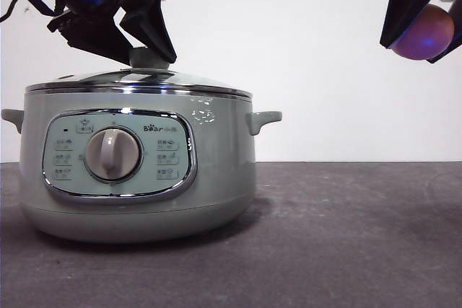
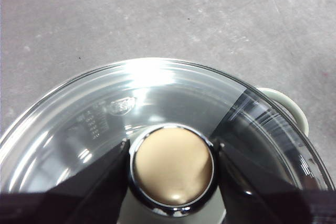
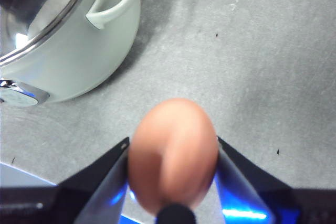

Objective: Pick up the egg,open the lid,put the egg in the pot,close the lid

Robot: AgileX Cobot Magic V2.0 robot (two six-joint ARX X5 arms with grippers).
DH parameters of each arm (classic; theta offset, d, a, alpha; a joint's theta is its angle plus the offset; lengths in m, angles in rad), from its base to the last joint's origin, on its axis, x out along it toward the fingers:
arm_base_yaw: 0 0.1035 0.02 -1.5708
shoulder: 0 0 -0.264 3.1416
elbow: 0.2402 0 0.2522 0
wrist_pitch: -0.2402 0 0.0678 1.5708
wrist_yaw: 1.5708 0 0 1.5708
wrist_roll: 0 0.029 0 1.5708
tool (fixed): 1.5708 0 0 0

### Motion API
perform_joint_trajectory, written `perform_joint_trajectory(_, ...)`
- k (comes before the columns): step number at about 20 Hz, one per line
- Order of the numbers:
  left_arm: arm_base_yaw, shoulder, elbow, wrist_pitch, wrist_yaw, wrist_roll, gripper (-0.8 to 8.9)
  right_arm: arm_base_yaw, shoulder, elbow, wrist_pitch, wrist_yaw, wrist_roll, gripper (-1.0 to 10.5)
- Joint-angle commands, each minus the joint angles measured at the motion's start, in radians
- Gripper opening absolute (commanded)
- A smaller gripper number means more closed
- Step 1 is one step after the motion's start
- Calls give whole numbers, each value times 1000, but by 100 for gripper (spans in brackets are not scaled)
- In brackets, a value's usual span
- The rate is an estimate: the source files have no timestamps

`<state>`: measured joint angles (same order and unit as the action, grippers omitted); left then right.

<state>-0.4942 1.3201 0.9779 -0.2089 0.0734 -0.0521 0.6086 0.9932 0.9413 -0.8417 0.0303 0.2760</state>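
Right wrist view: your right gripper (image 3: 172,153) pinches the egg (image 3: 172,153), held high, well off to the pot's (image 1: 216,178) side. Step 1 of 4 looks done. Left gripper (image 2: 172,166) has both jaws against the knob (image 2: 172,166); lid (image 2: 157,85) sits on the pot. Through the glass you can see a pale, rounded shape inside. Left: lift lid, drop egg in, close.

egg (image 3: 173,153) – reddish-brown, held aloft | lid (image 1: 137,81) – seated on sage-green pot (image 1: 216,171)
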Motion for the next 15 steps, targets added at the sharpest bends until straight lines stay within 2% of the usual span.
perform_joint_trajectory(1,-4,4,-1,27,4,5,-8,0,-2,1,6,3,-4,-12)
perform_joint_trajectory(5,-4,-47,16,73,-30,15,-9,0,-2,6,60,-14,-5,-12)
perform_joint_trajectory(7,-4,-94,43,51,-71,58,-8,0,1,19,107,-96,-9,-12)
perform_joint_trajectory(10,-4,-179,109,-34,-112,80,-9,1,22,58,173,-188,-13,-12)
perform_joint_trajectory(13,-4,-288,178,-132,-152,83,-9,3,120,155,190,-269,-36,-12)
perform_joint_trajectory(15,-4,-356,222,-203,-153,82,-9,13,211,235,190,-268,-69,-12)
